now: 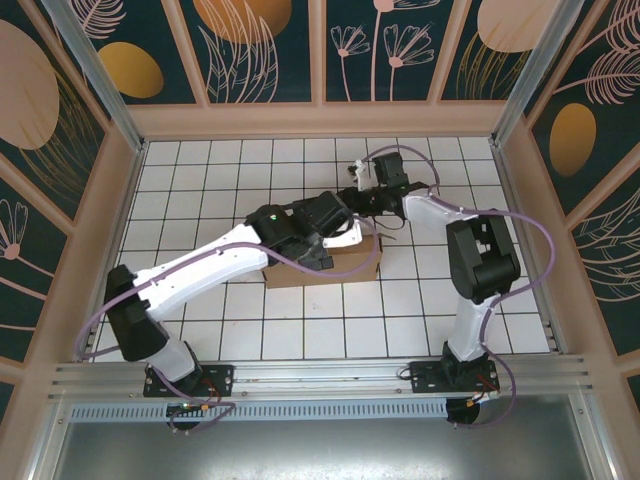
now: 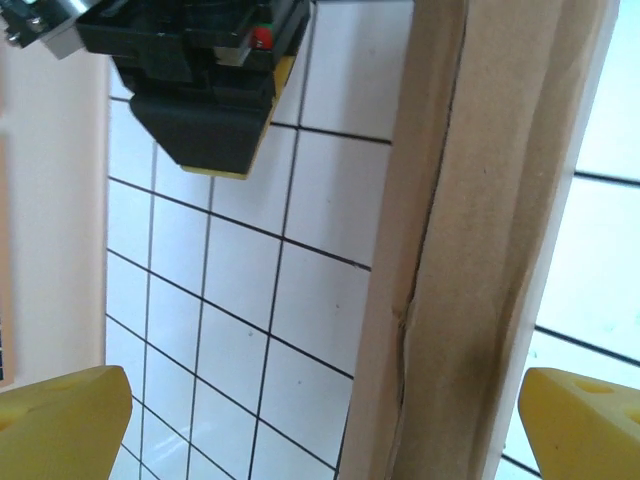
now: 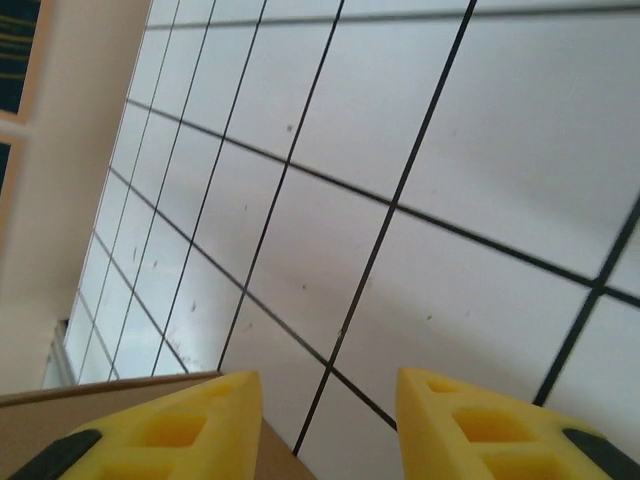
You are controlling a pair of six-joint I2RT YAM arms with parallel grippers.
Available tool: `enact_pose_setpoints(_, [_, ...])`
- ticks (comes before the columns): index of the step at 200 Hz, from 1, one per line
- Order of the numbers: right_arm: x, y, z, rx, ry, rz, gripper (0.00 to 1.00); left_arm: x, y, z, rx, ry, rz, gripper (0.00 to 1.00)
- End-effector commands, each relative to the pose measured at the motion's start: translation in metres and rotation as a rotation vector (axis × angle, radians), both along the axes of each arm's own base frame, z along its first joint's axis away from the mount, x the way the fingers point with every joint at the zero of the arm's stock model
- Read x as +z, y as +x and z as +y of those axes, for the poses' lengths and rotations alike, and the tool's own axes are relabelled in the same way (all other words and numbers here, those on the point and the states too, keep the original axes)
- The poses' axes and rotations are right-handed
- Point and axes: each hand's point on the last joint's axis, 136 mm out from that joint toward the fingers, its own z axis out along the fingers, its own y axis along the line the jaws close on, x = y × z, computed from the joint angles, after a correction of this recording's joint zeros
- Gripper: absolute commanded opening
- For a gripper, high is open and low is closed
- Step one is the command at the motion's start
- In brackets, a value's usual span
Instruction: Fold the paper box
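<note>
The paper box (image 1: 345, 265) is a shallow brown cardboard box at the middle of the tiled table. My left gripper (image 1: 345, 238) hangs over its far side. In the left wrist view the left gripper (image 2: 325, 425) is open wide, with yellow fingertips (image 2: 60, 420) at both lower corners. A standing box wall (image 2: 470, 250) runs up between them, nearer the right finger and touching neither. My right gripper (image 1: 357, 196) sits just beyond the box. In the right wrist view the right gripper (image 3: 325, 385) is open over bare tiles, with a box edge (image 3: 40, 415) behind its left finger.
The white tiled table (image 1: 200, 190) is walled by a beige rim (image 1: 130, 190) and patterned panels. The right gripper's black body (image 2: 200, 90) shows close ahead of my left fingers. The right arm's elbow (image 1: 480, 260) stands to the right of the box.
</note>
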Motion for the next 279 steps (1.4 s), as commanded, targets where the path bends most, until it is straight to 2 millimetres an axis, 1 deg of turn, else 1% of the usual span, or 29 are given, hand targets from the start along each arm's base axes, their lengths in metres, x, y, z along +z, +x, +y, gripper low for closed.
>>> enact_pose_setpoints(1, [0.028, 0.020, -0.025, -0.121, -0.091, -0.136, 0.43, 0.048, 0.000, -0.004, 0.055, -0.218, -0.060, 0.99])
enact_pose_setpoints(16, [0.046, 0.032, -0.047, -0.237, -0.141, -0.202, 0.44, 0.081, 0.008, 0.000, 0.149, -0.367, -0.139, 0.99])
enact_pose_setpoints(20, [0.054, 0.035, -0.053, -0.272, -0.149, -0.222, 0.44, 0.089, 0.012, 0.005, 0.189, -0.400, -0.166, 0.98])
enact_pose_setpoints(33, [0.073, 0.040, -0.074, -0.383, -0.181, -0.282, 0.43, 0.121, 0.026, 0.023, 0.359, -0.563, -0.283, 0.99])
enact_pose_setpoints(42, [0.087, 0.038, -0.081, -0.420, -0.181, -0.319, 0.42, 0.139, 0.032, 0.035, 0.466, -0.681, -0.336, 0.99])
enact_pose_setpoints(49, [0.096, 0.035, -0.083, -0.440, -0.175, -0.345, 0.38, 0.144, 0.035, 0.039, 0.507, -0.756, -0.315, 0.99])
enact_pose_setpoints(58, [0.106, 0.029, -0.085, -0.468, -0.182, -0.368, 0.31, 0.144, 0.037, 0.037, 0.525, -0.854, -0.237, 0.99])
enact_pose_setpoints(64, [0.112, 0.022, -0.081, -0.456, -0.180, -0.381, 0.28, 0.144, 0.039, 0.039, 0.551, -0.932, -0.206, 0.99])
enact_pose_setpoints(71, [0.116, 0.013, -0.074, -0.426, -0.179, -0.395, 0.24, 0.140, 0.041, 0.038, 0.571, -1.021, -0.164, 0.97])
enact_pose_setpoints(75, [0.119, 0.007, -0.069, -0.403, -0.177, -0.404, 0.21, 0.138, 0.040, 0.037, 0.572, -1.073, -0.134, 0.91])
enact_pose_setpoints(79, [0.121, 0.001, -0.066, -0.386, -0.179, -0.412, 0.19, 0.136, 0.040, 0.035, 0.568, -1.123, -0.101, 0.81])
enact_pose_setpoints(88, [0.123, -0.010, -0.060, -0.361, -0.198, -0.429, 0.13, 0.130, 0.042, 0.034, 0.575, -1.215, -0.037, 0.51])
enact_pose_setpoints(97, [0.127, -0.020, -0.057, -0.349, -0.214, -0.450, 0.08, 0.122, 0.045, 0.034, 0.597, -1.269, 0.016, 0.21])
enact_pose_setpoints(104, [0.129, -0.027, -0.058, -0.351, -0.219, -0.463, 0.05, 0.114, 0.048, 0.035, 0.627, -1.293, 0.055, 0.01])
enact_pose_setpoints(105, [0.130, -0.028, -0.058, -0.351, -0.218, -0.466, 0.05, 0.112, 0.048, 0.035, 0.634, -1.298, 0.062, 0.00])
enact_pose_setpoints(113, [0.132, -0.035, -0.059, -0.352, -0.215, -0.474, 0.03, 0.102, 0.050, 0.033, 0.662, -1.326, 0.114, 0.00])
enact_pose_setpoints(126, [0.133, -0.045, -0.058, -0.344, -0.211, -0.478, 0.02, 0.091, 0.048, 0.027, 0.675, -1.369, 0.182, 0.00])
enact_pose_setpoints(137, [0.130, -0.047, -0.062, -0.351, -0.227, -0.473, 0.02, 0.081, 0.047, 0.026, 0.705, -1.405, 0.225, 0.00])
enact_pose_setpoints(140, [0.129, -0.051, -0.056, -0.336, -0.228, -0.473, 0.02, 0.078, 0.046, 0.025, 0.711, -1.412, 0.235, 0.00])
enact_pose_setpoints(164, [0.121, -0.060, -0.048, -0.317, -0.253, -0.465, 0.02, 0.057, 0.045, 0.031, 0.786, -1.431, 0.266, 0.00])
enact_pose_setpoints(170, [0.121, -0.062, -0.046, -0.316, -0.256, -0.472, 0.01, 0.058, 0.044, 0.031, 0.786, -1.449, 0.274, 0.00])
enact_pose_setpoints(172, [0.121, -0.062, -0.045, -0.318, -0.257, -0.475, 0.01, 0.049, 0.043, 0.032, 0.795, -1.436, 0.282, 0.00])
enact_pose_setpoints(174, [0.121, -0.062, -0.045, -0.319, -0.258, -0.478, 0.01, 0.044, 0.042, 0.032, 0.799, -1.433, 0.286, 0.00])
enact_pose_setpoints(200, [0.127, -0.069, -0.031, -0.307, -0.281, -0.514, 0.02, 0.013, 0.036, 0.035, 0.842, -1.413, 0.334, 0.00])
enact_pose_setpoints(218, [0.132, -0.072, -0.026, -0.301, -0.261, -0.507, 0.02, -0.003, 0.032, 0.038, 0.860, -1.404, 0.352, 0.00])
enact_pose_setpoints(243, [0.135, -0.075, -0.027, -0.304, -0.256, -0.505, 0.02, -0.026, 0.027, 0.044, 0.889, -1.367, 0.353, 0.00])
enact_pose_setpoints(256, [0.132, -0.079, -0.025, -0.285, -0.254, -0.492, 0.02, -0.037, 0.025, 0.047, 0.902, -1.351, 0.359, 0.00])
enact_pose_setpoints(263, [0.128, -0.082, -0.024, -0.270, -0.254, -0.476, 0.02, -0.043, 0.024, 0.048, 0.912, -1.340, 0.360, 0.00])
enact_pose_setpoints(279, [0.116, -0.091, -0.018, -0.227, -0.255, -0.432, 0.04, -0.051, 0.023, 0.051, 0.922, -1.325, 0.357, 0.00])
